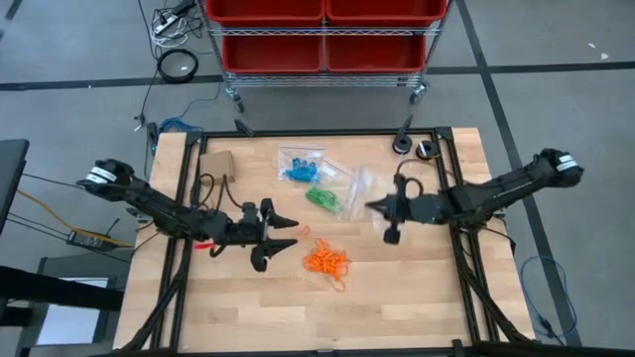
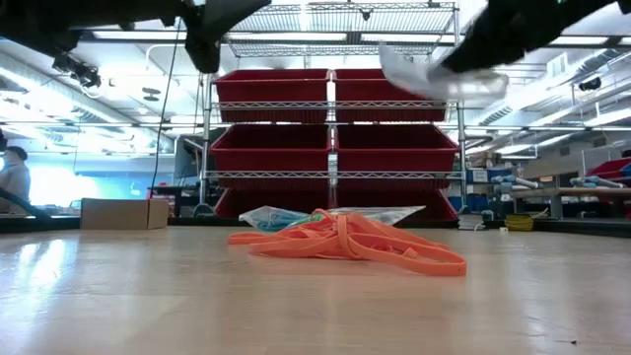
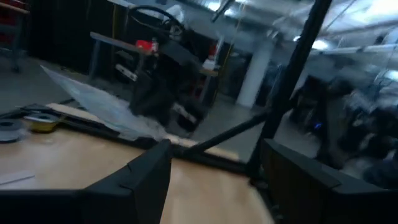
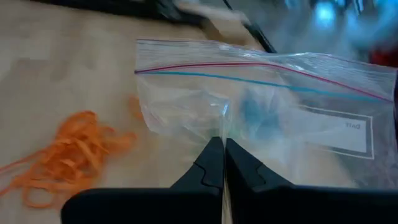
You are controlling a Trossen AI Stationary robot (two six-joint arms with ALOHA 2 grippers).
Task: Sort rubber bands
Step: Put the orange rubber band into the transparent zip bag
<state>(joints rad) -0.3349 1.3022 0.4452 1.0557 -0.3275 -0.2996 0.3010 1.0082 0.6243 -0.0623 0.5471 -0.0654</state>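
On the pale wooden table (image 1: 397,288), seen from above, a tangled orange pile of rubber bands (image 1: 325,261) lies at centre, the spread-fingered left gripper (image 1: 281,234) at its nine o'clock. At two o'clock, the right gripper (image 1: 378,208) pinches a crinkly clear zip bag (image 1: 359,184). The low view shows flat orange loops. In the right wrist view, the fingers press together on the bag's film.

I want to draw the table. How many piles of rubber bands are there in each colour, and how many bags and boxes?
Orange rubber bands: 1 pile
Green rubber bands: 1 pile
Blue rubber bands: 1 pile
Clear zip bag held up by the right gripper: 1
Cardboard box: 1
Clear zip bags lying on the table: 2
Total: 7
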